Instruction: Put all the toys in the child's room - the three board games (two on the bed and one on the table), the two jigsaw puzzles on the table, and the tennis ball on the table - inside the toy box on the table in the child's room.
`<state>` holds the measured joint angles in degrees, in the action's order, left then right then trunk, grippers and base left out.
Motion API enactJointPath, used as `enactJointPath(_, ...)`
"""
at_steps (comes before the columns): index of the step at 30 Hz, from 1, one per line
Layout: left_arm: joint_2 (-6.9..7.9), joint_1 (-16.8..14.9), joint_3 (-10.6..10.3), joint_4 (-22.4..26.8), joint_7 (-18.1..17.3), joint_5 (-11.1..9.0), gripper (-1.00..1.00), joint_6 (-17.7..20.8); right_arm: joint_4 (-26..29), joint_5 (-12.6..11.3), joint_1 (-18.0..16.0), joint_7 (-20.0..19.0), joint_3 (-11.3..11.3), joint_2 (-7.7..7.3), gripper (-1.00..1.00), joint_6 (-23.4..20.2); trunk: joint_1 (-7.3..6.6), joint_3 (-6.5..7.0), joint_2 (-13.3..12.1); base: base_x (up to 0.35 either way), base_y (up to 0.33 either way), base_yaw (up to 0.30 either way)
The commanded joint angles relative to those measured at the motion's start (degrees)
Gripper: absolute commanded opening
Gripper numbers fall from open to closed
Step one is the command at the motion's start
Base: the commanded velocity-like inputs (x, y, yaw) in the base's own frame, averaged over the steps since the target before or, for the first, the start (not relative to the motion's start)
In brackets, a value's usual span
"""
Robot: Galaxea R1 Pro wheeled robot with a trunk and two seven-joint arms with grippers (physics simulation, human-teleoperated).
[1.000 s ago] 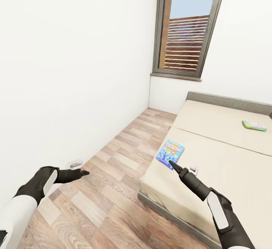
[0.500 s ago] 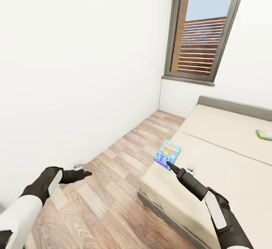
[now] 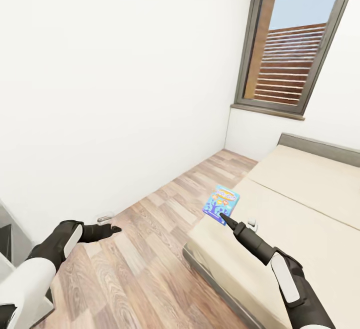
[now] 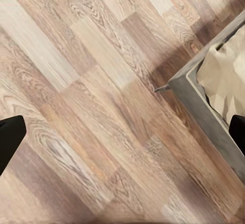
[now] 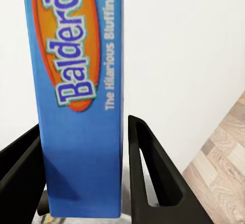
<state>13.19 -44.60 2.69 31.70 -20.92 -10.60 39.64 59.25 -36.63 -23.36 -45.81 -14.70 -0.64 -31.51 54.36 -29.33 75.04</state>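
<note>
Looking down from the head view, the right gripper (image 3: 223, 216) is holding the blue game (image 3: 221, 204) upright above the near corner of the bed (image 3: 300, 209), its fingers clamped on the box's lower edge. The left gripper (image 3: 112, 229) is hovering over the plank floor (image 3: 150, 249) close to the white wall (image 3: 125, 79); from here I cannot tell how its fingers are set. A dark-framed window (image 3: 295, 49) is standing beyond the bed.

Turning to the left wrist view, the two fingers (image 4: 10, 140) are sitting wide apart at opposite edges of the picture, gripping nothing, with the floor (image 4: 92, 106) and the bed's grey frame corner (image 4: 204, 106) beneath them.

Moving to the right wrist view, the black fingers (image 5: 150, 168) are pressing on both faces of the blue game (image 5: 81, 101), lettered "Balderda…", with the wall behind it.
</note>
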Motion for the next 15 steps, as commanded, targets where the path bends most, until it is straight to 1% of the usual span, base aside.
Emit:
enactJointPath(1, -0.03, -0.05, 0.22, 0.03, -0.1, -0.13, 1.0, 0.43, -0.01, -0.28, -0.02, -0.04, -0.01, 0.0, -1.0, -0.35, -0.25, 0.17, -0.38, -0.182, -0.283, 0.267)
enactJointPath(9, -0.01, -0.05, 0.21, 0.03, -0.16, -0.13, 1.0, 0.57, -0.01, -0.28, -0.02, 0.15, 1.69, 0.02, -1.0, -0.24, -2.0, 1.94, -3.59, -0.186, -0.281, 0.267)
enactJointPath(15, 0.09, -0.05, 0.38, 0.03, -0.17, -0.13, 1.0, 0.84, 0.05, -0.28, -0.02, 0.22, 2.5, 0.02, -1.0, -0.22, -3.32, 3.27, -6.0, -0.187, -0.279, 0.266)
